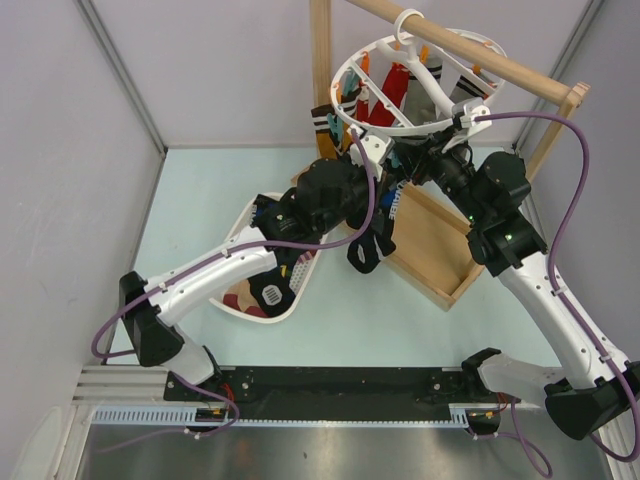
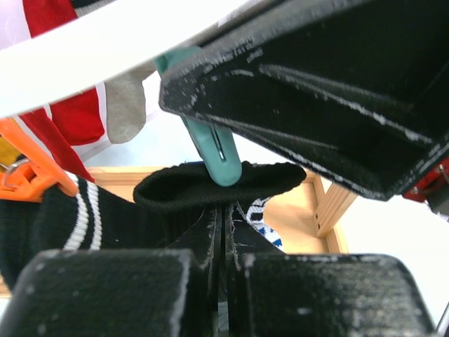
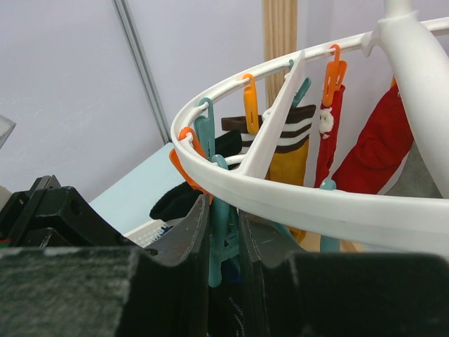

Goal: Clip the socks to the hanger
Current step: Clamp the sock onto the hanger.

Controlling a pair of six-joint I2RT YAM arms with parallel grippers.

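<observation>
Two grips share one job: my left gripper (image 2: 224, 235) is clamped on the black sock (image 2: 210, 188), lifting its cuff to the teal clip (image 2: 219, 160) that my right gripper (image 3: 224, 242) squeezes to spread it.

lighting: bright, even, diffuse; shadows faint and soft on the pale green flat table (image 1: 200, 200). left wrist view: white plastic ring hanger (image 2: 105, 49) close, blurred, near overexposed.

The hanger (image 3: 316, 203) is glossy, smooth white plastic, its teal clip (image 2: 219, 158) plastic too. The black sock (image 2: 210, 188) is matt knit cloth. The rail (image 1: 470, 45) is matt wood; the left end effector (image 2: 224, 219), scuffed matt black.
</observation>
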